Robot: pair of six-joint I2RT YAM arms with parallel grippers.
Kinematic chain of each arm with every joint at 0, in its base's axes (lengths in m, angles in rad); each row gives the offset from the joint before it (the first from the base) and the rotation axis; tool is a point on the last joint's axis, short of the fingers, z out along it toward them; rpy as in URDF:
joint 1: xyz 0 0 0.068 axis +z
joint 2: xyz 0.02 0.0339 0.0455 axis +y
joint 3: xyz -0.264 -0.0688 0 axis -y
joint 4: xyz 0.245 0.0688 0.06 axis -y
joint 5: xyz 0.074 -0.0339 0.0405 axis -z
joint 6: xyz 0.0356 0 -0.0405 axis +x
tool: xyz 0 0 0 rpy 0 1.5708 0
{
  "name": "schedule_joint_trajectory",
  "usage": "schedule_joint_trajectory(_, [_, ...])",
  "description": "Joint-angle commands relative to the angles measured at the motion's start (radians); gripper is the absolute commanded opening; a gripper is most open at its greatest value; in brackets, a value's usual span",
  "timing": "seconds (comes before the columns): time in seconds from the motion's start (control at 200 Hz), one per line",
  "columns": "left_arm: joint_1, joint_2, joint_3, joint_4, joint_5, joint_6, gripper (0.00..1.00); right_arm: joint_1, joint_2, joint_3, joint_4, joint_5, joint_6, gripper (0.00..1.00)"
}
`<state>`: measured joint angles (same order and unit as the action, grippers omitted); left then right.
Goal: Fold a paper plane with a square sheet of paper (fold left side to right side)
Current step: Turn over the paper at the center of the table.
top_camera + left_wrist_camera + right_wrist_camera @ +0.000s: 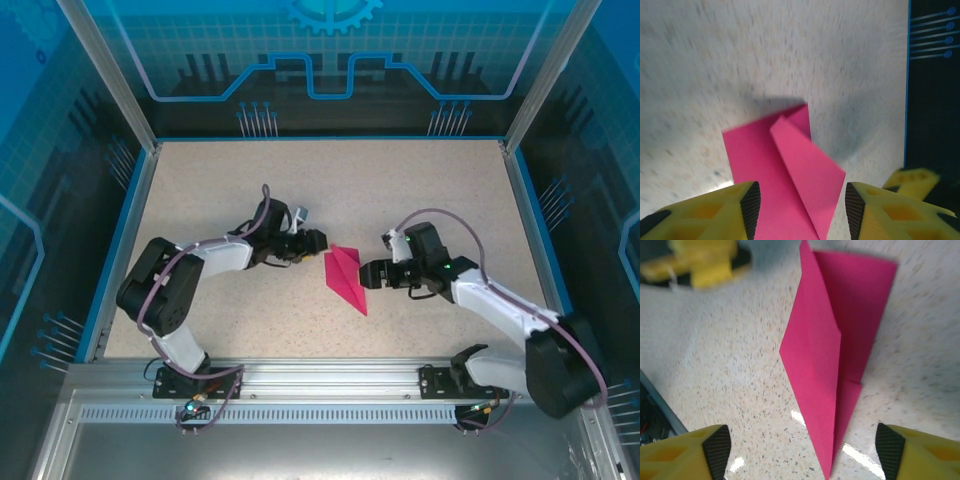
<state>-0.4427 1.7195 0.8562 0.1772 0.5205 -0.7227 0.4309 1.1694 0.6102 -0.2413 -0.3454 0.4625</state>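
Magenta paper (345, 278), partly folded, lies flat mid desk (220, 180), long axis 11 to 5 o'clock. Left claw (319, 241) sits just off its 10 o'clock end, right claw (365, 273) at its 3 o'clock. Both released, holding nothing, about equally near.

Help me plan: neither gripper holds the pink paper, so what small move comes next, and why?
Probably move the left gripper to the paper plane to grip its upper edge: it and the right gripper are open, the paper lies free, and a flap seems lifted.
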Motion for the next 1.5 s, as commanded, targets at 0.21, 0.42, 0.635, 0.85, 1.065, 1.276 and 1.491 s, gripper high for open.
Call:
schedule_joint_trajectory(0.21, [-0.107, 0.162, 0.091, 0.074, 0.016, -0.08, 0.51, -0.096, -0.256, -0.103, -0.095, 0.033, -0.003, 0.92])
schedule_joint_trajectory(0.42, [-0.129, 0.219, 0.135, 0.095, 0.035, -0.09, 0.42, -0.161, -0.296, -0.128, -0.099, -0.089, -0.017, 0.93])
schedule_joint_trajectory(0.635, [-0.133, 0.186, 0.139, 0.165, 0.047, -0.091, 0.07, -0.234, -0.298, -0.173, -0.007, -0.265, 0.024, 0.99])
schedule_joint_trajectory(0.85, [-0.116, 0.003, 0.147, 0.09, 0.027, -0.047, 0.0, -0.302, -0.233, -0.192, 0.125, -0.486, 0.085, 0.99])
schedule_joint_trajectory(1.065, [-0.106, -0.16, 0.145, 0.09, 0.037, -0.08, 0.0, -0.342, -0.158, -0.236, 0.487, -0.677, 0.308, 0.99])
schedule_joint_trajectory(1.276, [-0.107, -0.212, 0.15, 0.161, 0.087, -0.14, 0.0, -0.316, -0.089, -0.227, 0.784, -0.749, 0.491, 0.99])
schedule_joint_trajectory(1.491, [-0.11, -0.216, 0.141, 0.246, 0.129, -0.197, 0.0, -0.21, -0.058, -0.179, 0.799, -0.678, 0.534, 0.99])
